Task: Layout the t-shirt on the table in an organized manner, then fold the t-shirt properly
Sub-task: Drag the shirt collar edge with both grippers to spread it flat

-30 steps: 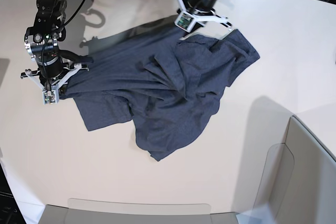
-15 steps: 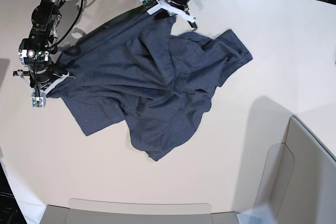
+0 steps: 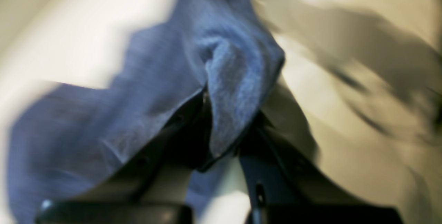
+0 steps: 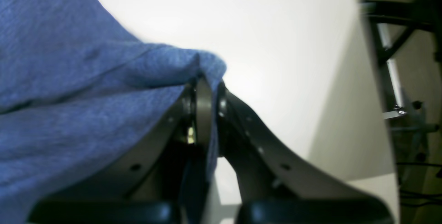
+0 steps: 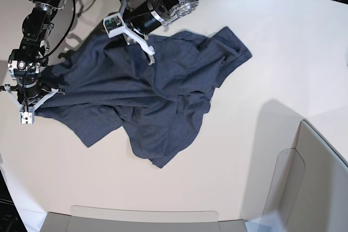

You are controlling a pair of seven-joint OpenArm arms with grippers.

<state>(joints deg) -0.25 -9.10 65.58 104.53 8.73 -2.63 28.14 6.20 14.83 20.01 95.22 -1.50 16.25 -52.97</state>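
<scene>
While the near lip of the table [image 5: 228,188] sits bare and pale, the t-shirt [image 5: 157,101] sprawls crumpled just beyond it, one rumpled flap hanging toward the front edge and a sleeve flung out to the right. Further back on the left of the base view, the right gripper [image 5: 33,101] is pinched tight on the shirt's edge, cloth bunched between its black fingers [image 4: 203,113]. Farthest off, the left gripper [image 5: 133,32] is clamped on a fold of the same fabric; its wrist view is blurred.
</scene>
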